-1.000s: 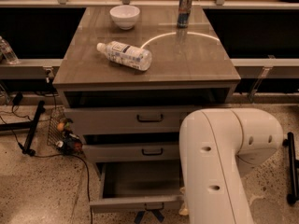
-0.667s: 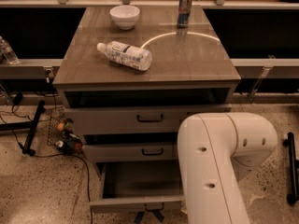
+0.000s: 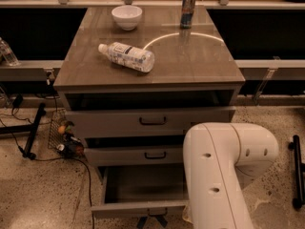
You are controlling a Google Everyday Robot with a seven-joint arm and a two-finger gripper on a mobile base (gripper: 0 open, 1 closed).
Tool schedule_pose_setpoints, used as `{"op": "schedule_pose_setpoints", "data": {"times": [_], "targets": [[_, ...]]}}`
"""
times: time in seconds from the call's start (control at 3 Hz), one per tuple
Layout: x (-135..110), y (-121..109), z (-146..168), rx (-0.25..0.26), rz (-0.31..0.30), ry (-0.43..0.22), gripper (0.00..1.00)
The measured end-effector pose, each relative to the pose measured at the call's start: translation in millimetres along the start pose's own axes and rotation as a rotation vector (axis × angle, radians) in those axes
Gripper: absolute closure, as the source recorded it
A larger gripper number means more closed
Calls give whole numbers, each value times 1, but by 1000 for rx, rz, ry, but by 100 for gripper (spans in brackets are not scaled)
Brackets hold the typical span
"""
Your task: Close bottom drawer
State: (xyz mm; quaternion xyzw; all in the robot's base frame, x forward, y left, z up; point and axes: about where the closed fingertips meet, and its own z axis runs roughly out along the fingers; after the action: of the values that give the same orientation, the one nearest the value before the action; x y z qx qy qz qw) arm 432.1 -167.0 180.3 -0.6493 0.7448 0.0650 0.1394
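Observation:
The bottom drawer (image 3: 138,208) is the lowest of three grey drawers in the cabinet. It stands pulled far out, its long tray (image 3: 143,185) open to view and its short front panel near the picture's lower edge, with a small dark handle. My white arm (image 3: 224,171) fills the lower right and covers the drawer's right end. My gripper is hidden below or behind the arm, out of view.
The middle drawer (image 3: 155,155) and the top drawer (image 3: 152,120) stick out a little. On the cabinet top (image 3: 190,56) lie a plastic bottle (image 3: 126,56), a white bowl (image 3: 127,16) and a can (image 3: 188,4). Cables and a black stand (image 3: 33,130) are on the floor at left.
My arm has shifted a little to the left and lower in the picture. The drawers have not visibly moved.

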Motion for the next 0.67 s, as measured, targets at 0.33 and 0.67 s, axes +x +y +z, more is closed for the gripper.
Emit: {"op": "schedule_pose_setpoints", "data": {"times": [0.33, 0.67], "targets": [[-24, -9, 24, 16, -13, -72, 100], [-45, -23, 31, 47, -29, -128, 100]]}}
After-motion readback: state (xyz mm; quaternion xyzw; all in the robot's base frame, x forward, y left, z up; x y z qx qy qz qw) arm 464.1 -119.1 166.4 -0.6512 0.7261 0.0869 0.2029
